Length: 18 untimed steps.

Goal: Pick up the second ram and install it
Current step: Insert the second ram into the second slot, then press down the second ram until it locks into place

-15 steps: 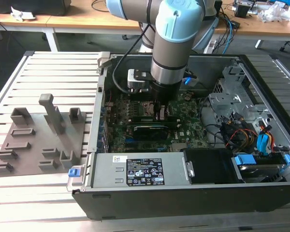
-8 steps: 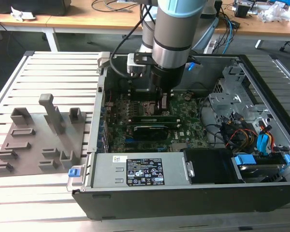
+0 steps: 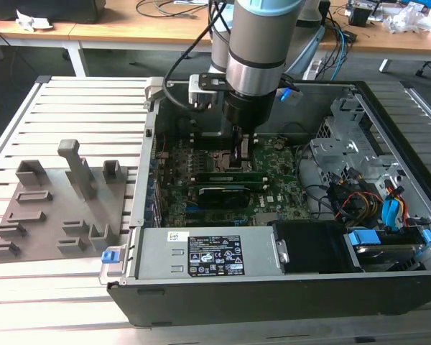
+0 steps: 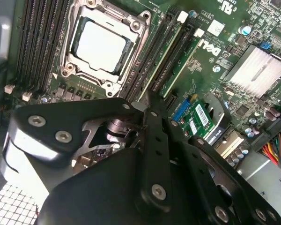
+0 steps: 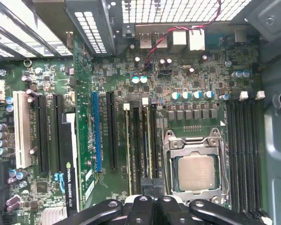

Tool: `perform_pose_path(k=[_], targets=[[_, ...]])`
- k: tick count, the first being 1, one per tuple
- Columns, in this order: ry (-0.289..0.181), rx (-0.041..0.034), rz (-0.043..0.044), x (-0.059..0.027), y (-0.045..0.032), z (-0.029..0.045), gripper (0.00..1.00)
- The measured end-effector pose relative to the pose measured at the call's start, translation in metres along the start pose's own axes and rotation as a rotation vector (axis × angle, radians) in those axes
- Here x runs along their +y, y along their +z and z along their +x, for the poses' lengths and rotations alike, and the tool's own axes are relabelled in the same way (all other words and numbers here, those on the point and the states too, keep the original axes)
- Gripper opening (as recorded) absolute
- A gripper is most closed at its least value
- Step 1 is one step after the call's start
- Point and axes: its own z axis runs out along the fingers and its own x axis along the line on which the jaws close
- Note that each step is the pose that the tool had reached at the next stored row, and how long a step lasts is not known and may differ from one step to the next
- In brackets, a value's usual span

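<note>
- Your tool (image 3: 242,159) is down inside the open computer case (image 3: 388,144), right over the memory slots just beside the processor socket (image 4: 99,44).
- In the second wrist view its black fingers (image 4: 155,123) sit close together over a slot, and they seem to pinch the top edge of a stick. Whether they truly clamp it or only press on it, you cannot tell.
- The second ram (image 4: 171,49) looks to be the green stick standing in the slot under those fingers. In the first wrist view two sticks (image 5: 144,140) stand side by side in the slots beside the socket.
- Judged from this, the pickup is done and the stick is in or entering its slot.
- The gray fixture plate (image 3: 61,208) on the tabletop (image 3: 72,100), at the exterior view's left, carries no stick.
</note>
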Motion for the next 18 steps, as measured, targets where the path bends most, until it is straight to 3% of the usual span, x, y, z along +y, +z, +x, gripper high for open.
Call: perform_pose_path(k=[1,3,4,6,9,13,16,18], targets=[[0.000,0.0003,-0.0001,-0.0014,-0.0001,0.0000,0.10],[0.000,0.0014,-0.0014,-0.0139,0.0012,-0.0007,0.10],[0.000,0.0024,-0.0032,-0.0293,0.0043,-0.0015,0.10],[0.000,0.0035,-0.0053,-0.0489,0.0109,-0.0025,0.10],[0.000,0.0036,-0.0064,-0.0531,0.0175,-0.0025,0.10],[0.000,0.0055,-0.0085,-0.0538,0.0328,-0.0018,0.10],[0.000,0.0006,-0.0073,-0.0538,0.0292,-0.0025,0.10],[0.000,0.0019,-0.0062,-0.0529,0.0237,-0.0023,0.10]])
